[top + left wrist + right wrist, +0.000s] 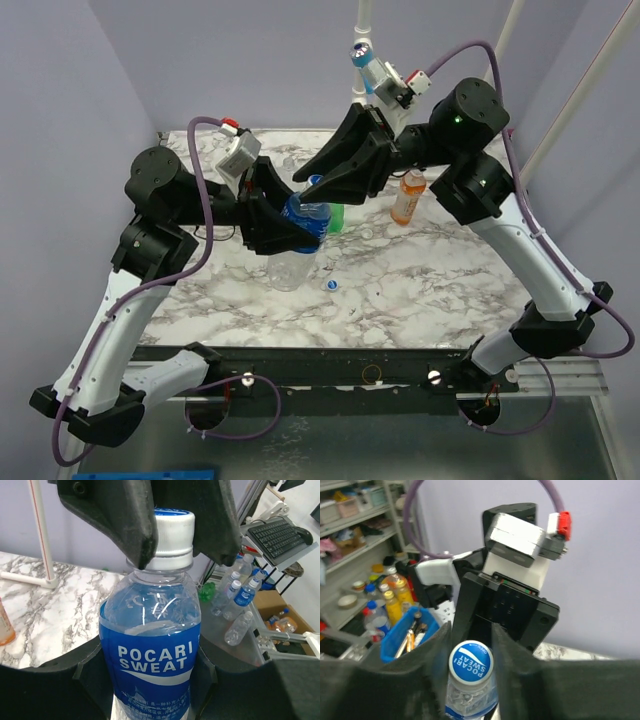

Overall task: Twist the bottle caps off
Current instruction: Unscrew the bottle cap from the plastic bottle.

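1. Nearest, on near side of L gripper (298, 226): small round whitish-blue plastic cap (332, 284) lies loose on marbled tabletop (430, 290). Clear lower part of held bottle (289, 268) shows just under that gripper, partly hidden.
2. L gripper: clenched round body of clear plastic bottle w/ blue "Pocari Sweat" label (150, 650), held upright.
3. R gripper (318, 186): reaches in from R, fingers (125, 520) clamped either side of white-and-blue screw cap (172, 532). This cap sits on the held bottle's neck.
4. Beyond both grippers: green plastic bottle (337, 218) just behind held bottle. Orange plastic bottle (407, 197) stands upright further out to R, under R arm, apart from both grippers.
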